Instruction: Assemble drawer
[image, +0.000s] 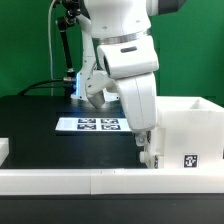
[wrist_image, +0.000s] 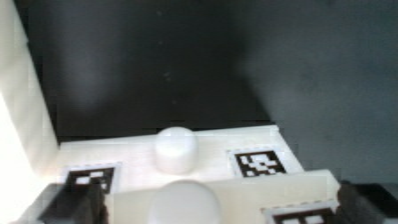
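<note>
Two views: both are used below, the exterior view and the wrist view.
Jaws: the arm's gripper (image: 150, 152) is lowered at the casing's side toward the exterior view's left; the jaws are open, though the fingers are blurred in the exterior view; rounded white parts are seen in the wrist view.
Casing: the white boxy casing (image: 188, 132) is seen standing on the table at the exterior view's right, with a black-and-white tag (image: 190, 160) on its front face; in the wrist view a white tagged surface (wrist_image: 187, 165) is seen directly below the camera, and it cannot be told which drawer part it is.
Trays: no separate tray can be made out with certainty.
Marker board: the marker board (image: 92, 124) is seen lying flat on the table, behind the arm and toward the exterior view's left of the casing.
Border wall: a low white wall (image: 60, 178) is seen along the table's near edge.
Table: a black table (image: 40, 120) is seen carrying everything.
Backdrop: a green curtain (image: 25, 45) is seen behind.
</note>
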